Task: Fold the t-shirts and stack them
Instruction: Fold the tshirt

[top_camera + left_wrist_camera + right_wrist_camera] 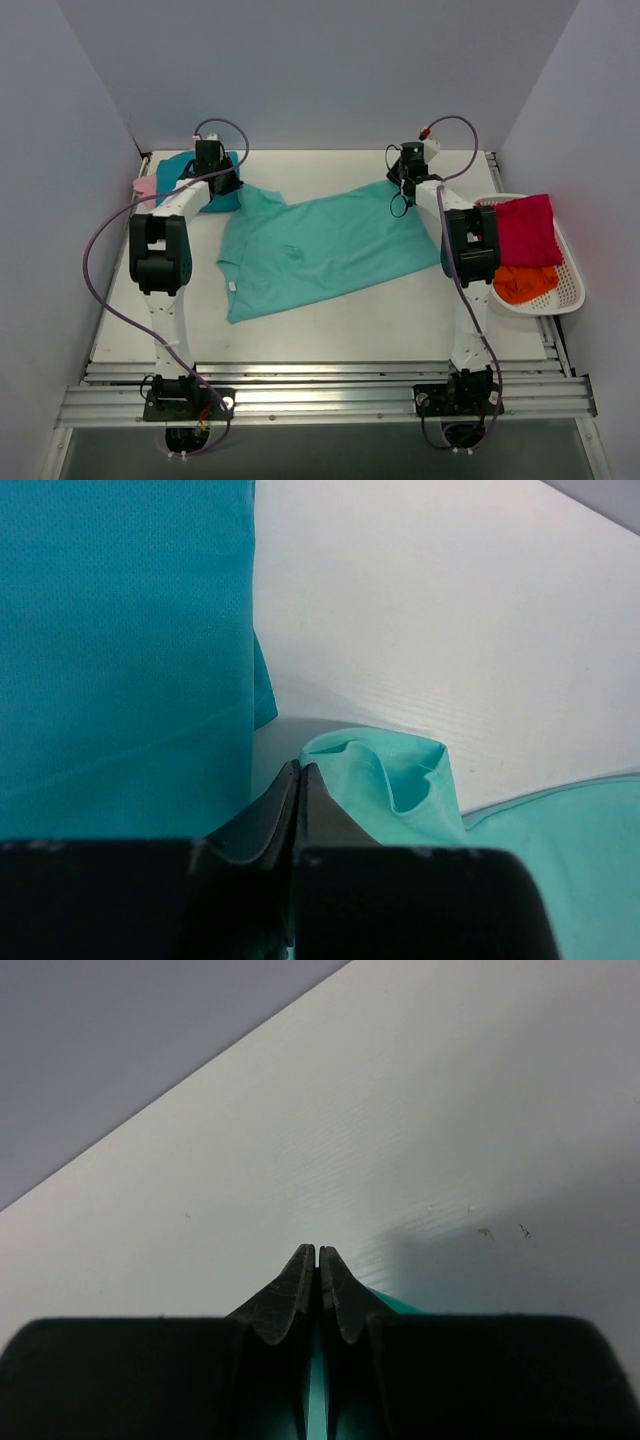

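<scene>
A mint t-shirt (320,250) lies spread out on the white table. My left gripper (228,185) is shut at its far left corner, where the cloth (400,780) bunches up against the fingertips (300,768). My right gripper (402,185) is shut on the shirt's far right corner, with mint cloth (317,1395) showing between the closed jaws (318,1252). A folded darker teal t-shirt (185,165) lies at the far left, just left of my left gripper, and fills the left of the left wrist view (120,640). A pink t-shirt (146,186) peeks out beside it.
A white slotted basket (572,290) stands at the right edge and holds a crimson t-shirt (527,228) and an orange t-shirt (525,283). Grey walls close in the table at the back and both sides.
</scene>
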